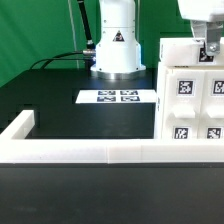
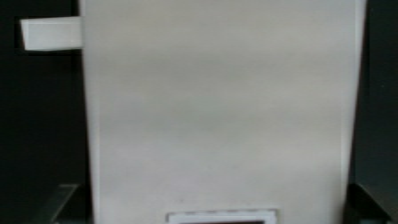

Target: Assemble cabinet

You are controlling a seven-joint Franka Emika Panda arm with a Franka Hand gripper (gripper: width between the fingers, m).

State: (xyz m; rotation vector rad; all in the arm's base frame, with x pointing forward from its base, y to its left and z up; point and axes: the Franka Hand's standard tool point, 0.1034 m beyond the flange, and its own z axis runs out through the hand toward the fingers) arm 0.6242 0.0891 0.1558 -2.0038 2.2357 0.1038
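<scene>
While the arm works at the exterior view's right, nearest the camera runs the white rail (image 1: pixel 100 152), spanning the table (image 1: pixel 60 105) edge to edge, with a short return going far at its left end.

Behind the rail, at the right, stands the cabinet (image 1: pixel 190 100): tall white box body, front face carrying black-and-white square tags in rows. Its base is hidden behind the rail. A smaller white block sits on top of it, edges roughly flush, reaching up to the gripper.

Gripper (image 1: pixel 208 52) is at the top right, down on that upper block, partly cut by the frame edge. One dark finger shows against the white plastic. The jaws are pinching the block.

Wrist view is nearly filled by the flat white top of the upper block, very close. A small white tab sticks out from one upper side of it. Black table on either side. Fingers not clearly visible there.

Mid-table, left of the cabinet and reaching its edge in view, the marker board (image 1: pixel 118 97) lies flat.

Farthest, the arm's base (image 1: pixel 117 45) is behind the board, with a black triangle label; a cable trails off to its left against a green backdrop.
</scene>
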